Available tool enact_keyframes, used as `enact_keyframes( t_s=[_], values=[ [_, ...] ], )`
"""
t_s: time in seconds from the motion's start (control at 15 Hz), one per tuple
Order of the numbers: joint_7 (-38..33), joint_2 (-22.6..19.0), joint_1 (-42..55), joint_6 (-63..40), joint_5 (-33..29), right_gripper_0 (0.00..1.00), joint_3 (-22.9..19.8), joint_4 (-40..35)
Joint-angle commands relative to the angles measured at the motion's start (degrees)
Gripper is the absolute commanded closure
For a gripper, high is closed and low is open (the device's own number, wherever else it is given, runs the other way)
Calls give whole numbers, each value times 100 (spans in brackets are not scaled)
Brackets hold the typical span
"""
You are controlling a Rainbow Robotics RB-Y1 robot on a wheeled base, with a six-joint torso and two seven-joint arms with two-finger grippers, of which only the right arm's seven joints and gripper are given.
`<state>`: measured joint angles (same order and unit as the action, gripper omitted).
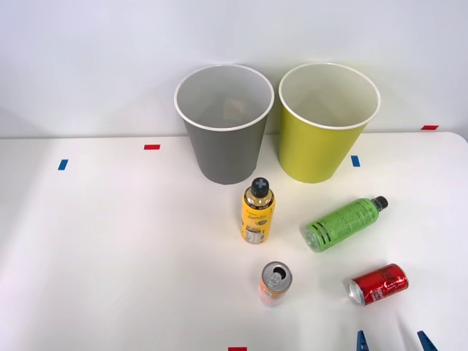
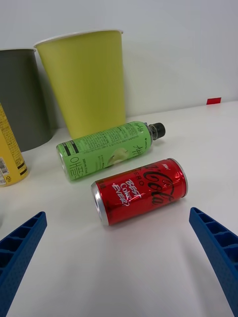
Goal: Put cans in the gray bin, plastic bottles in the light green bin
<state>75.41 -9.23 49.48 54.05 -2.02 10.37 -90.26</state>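
Right gripper (image 1: 394, 341): at the near edge of the white table (image 1: 110, 256), its 2 blue ribbed fingers (image 2: 20, 247) spread wide apart, grasping nothing, clear of every item.

Red can (image 1: 378, 284): lying on its side just beyond the fingertips, silver top toward the robot's left. In the wrist view the red can (image 2: 141, 197) lies between the 2 spread fingers and ahead of them, untouched.

Pale orange can (image 1: 275, 283): upright, left of the red can, well apart from it, opened silver top showing.

Green bottle (image 1: 342, 223): on its side beyond the red can, black cap pointing far-right, ribbed base near-left. Near the can, not touching.

Yellow-labelled bottle (image 1: 257, 210): upright, left of the green bottle, black cap on top.

Gray bin (image 1: 224, 124): upright at the far side of the table, just behind the yellow-labelled bottle. Nothing visible inside.

Light green bin (image 1: 325, 123): upright just beside the gray bin, on its right, behind the green bottle. Nothing visible inside.
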Motion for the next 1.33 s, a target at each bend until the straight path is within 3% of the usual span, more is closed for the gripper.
enact_keyframes(
  t_s=[0.07,1.33],
  values=[
    [0,0,0,0,0,0,0,0],
    [0,0,0,0,0,0,0,0]
  ],
)
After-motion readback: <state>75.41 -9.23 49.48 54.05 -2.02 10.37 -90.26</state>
